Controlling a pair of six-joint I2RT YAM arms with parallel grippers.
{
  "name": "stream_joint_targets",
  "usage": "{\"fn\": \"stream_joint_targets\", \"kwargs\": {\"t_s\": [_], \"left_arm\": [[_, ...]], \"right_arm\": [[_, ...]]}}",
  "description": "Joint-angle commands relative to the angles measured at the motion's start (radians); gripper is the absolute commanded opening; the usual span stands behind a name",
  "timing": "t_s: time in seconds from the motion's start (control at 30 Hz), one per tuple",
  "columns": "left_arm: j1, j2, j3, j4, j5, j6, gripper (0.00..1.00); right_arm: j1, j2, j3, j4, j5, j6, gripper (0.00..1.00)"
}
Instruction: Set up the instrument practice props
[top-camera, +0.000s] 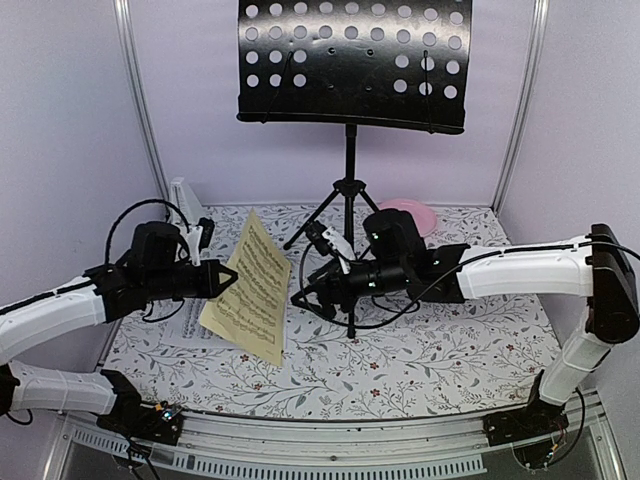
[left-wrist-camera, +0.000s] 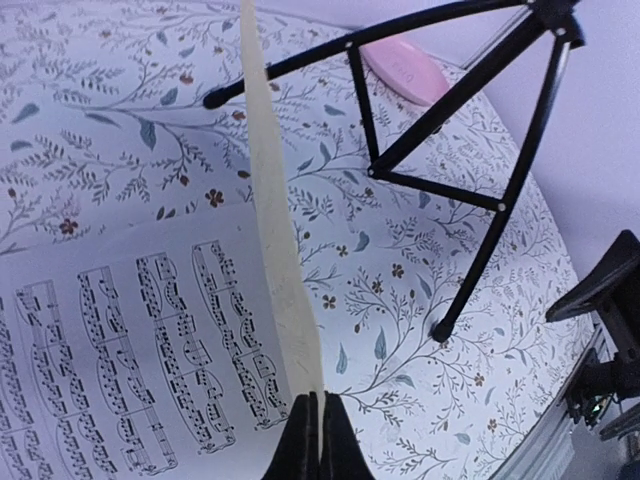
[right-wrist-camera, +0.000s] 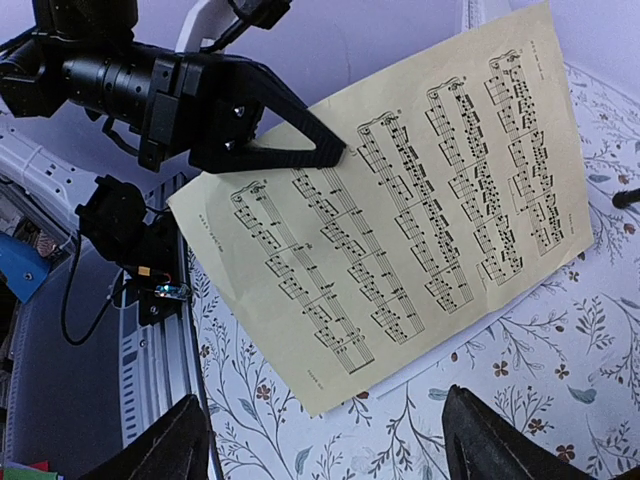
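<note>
Two white-shelled arms with black joints, wrists and grippers.

The left arm (top-camera: 55, 318) and right arm (top-camera: 520, 268) each wore smooth white casings on the long links, broken by black blocks at the joints; the right elbow housing (top-camera: 612, 280) was a tall, rounded black cap. The wrists were matte black, bulky and roughly cylindrical, the right one showing small green lights (top-camera: 373, 238). Thin black cables (top-camera: 128, 214) looped loosely off both wrists. The left gripper (top-camera: 232, 281) had flat black triangular fingers; the right gripper (top-camera: 297, 297) had black wedge-shaped ones too. The black base mounts (top-camera: 140, 412) carried small boards with wiring and tiny lit dots.
</note>
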Motion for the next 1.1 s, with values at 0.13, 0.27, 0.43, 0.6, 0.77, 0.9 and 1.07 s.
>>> {"fn": "stream_joint_targets", "kwargs": {"t_s": [0.13,0.27,0.43,0.6,0.77,0.9,1.07], "left_arm": [[-0.066,-0.192,0.133,-0.225,-0.095,0.251,0.0],[-0.081,-0.309,0.153,-0.232,-0.016,0.34,0.0],[-0.091,-0.473,0.151,-0.162,0.116,0.404,0.0],[-0.091,-0.541,0.154,-0.088,0.228,0.433,0.0],[-0.094,-0.495,0.181,-0.021,0.308,0.406,0.0],[-0.101,-0.479,0.169,0.074,0.348,0.365,0.0],[-0.113,-0.466,0.135,0.181,0.385,0.314,0.0]], "right_arm": [[-0.002,-0.181,-0.152,0.209,-0.03,0.044,0.92],[-0.003,-0.286,-0.291,0.388,-0.001,0.068,1.0],[-0.002,-0.356,-0.445,0.569,0.014,0.117,0.99],[-0.003,-0.335,-0.543,0.82,-0.019,0.207,0.99],[-0.001,-0.22,-0.556,1.181,-0.084,0.321,0.99],[0.016,-0.117,-0.485,1.344,-0.115,0.403,0.99],[0.02,-0.096,-0.435,1.386,-0.074,0.409,1.0]]}}
